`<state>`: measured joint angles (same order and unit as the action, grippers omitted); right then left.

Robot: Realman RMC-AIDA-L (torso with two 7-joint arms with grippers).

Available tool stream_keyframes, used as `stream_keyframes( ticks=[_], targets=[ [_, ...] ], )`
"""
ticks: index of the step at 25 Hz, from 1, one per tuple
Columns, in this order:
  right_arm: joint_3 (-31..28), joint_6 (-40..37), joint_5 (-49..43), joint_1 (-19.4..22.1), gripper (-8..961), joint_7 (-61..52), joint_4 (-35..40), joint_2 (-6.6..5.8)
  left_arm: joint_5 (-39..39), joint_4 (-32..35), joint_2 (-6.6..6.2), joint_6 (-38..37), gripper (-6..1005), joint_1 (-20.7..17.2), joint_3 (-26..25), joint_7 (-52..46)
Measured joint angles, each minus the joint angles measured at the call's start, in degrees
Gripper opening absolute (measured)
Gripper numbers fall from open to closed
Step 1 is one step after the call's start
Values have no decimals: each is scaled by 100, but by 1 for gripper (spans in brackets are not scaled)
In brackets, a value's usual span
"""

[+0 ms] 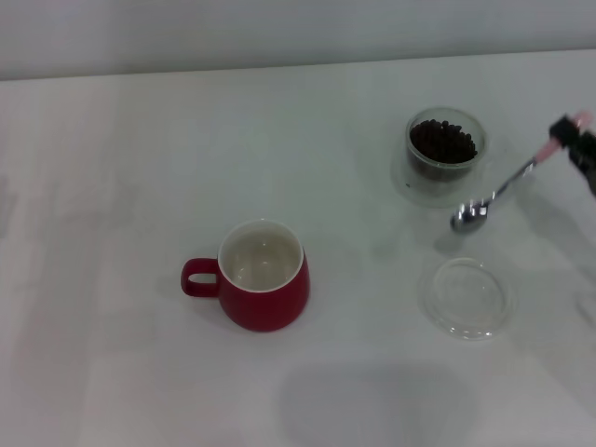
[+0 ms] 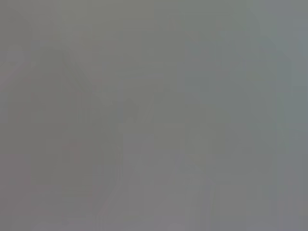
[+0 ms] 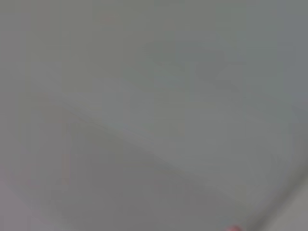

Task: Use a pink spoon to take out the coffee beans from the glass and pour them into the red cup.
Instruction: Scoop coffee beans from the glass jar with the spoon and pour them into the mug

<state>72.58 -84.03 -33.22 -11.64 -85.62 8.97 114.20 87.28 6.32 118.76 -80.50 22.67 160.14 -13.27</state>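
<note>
Beside thick-walled glass (image 1: pixel 445 154), shiny-bowled pink spoon (image 1: pixel 503 191).

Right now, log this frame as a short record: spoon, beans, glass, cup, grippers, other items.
pink spoon: held by its pink handle at the right edge of the head view, bowl tilted down, apparently empty, hanging beside the glass
coffee beans: all in the glass
glass: upright, far right of the table
red cup: upright, centre, no beans inside, handle toward robot's left
right gripper: shut on the spoon handle
left gripper: not in view
clear round dish: flat, nearer than the glass
</note>
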Motion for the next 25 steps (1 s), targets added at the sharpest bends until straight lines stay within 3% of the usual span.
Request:
stream_keyframes(
  ticks=[10,25],
  targets=[
    [-255,-49,-6,-612,150,484,212,6,-14,0,24,65,892,106,0,9],
    [-410,497,76,-1102,159,1682,248,68,-54,55,51,494,892,270,42,21]
  ],
)
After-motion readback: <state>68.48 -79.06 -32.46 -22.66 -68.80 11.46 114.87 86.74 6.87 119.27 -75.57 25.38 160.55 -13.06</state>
